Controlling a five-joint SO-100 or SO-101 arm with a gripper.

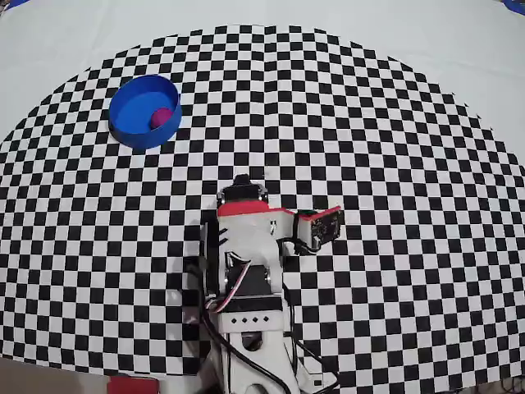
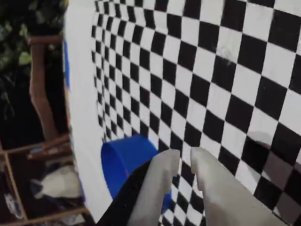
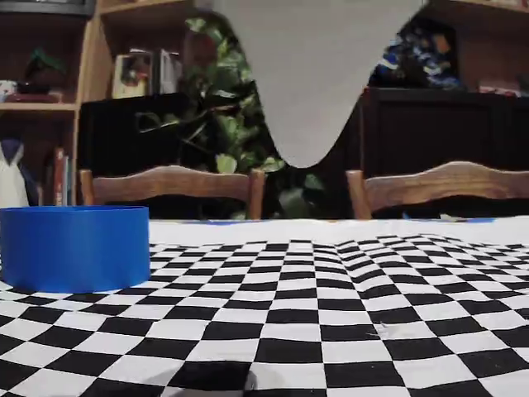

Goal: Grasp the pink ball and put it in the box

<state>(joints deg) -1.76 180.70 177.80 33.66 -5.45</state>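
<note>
The pink ball (image 1: 162, 117) lies inside the blue box (image 1: 131, 111) at the far left of the checkered cloth in the overhead view, against the box's right wall. My arm (image 1: 246, 246) is folded back at the near middle, well away from the box. In the wrist view my gripper (image 2: 186, 157) is shut and empty, its white fingers (image 2: 167, 172) almost touching, with the box (image 2: 124, 160) just behind the left finger. The fixed view shows the box (image 3: 74, 248) at the left; its wall hides the ball. A white pointed gripper part (image 3: 318, 74) hangs from that view's top.
The black-and-white checkered cloth (image 1: 369, 148) covers the table. Wooden chairs (image 3: 173, 186), shelves and a plant stand beyond the far edge. Cables (image 1: 217, 328) trail by the arm's base.
</note>
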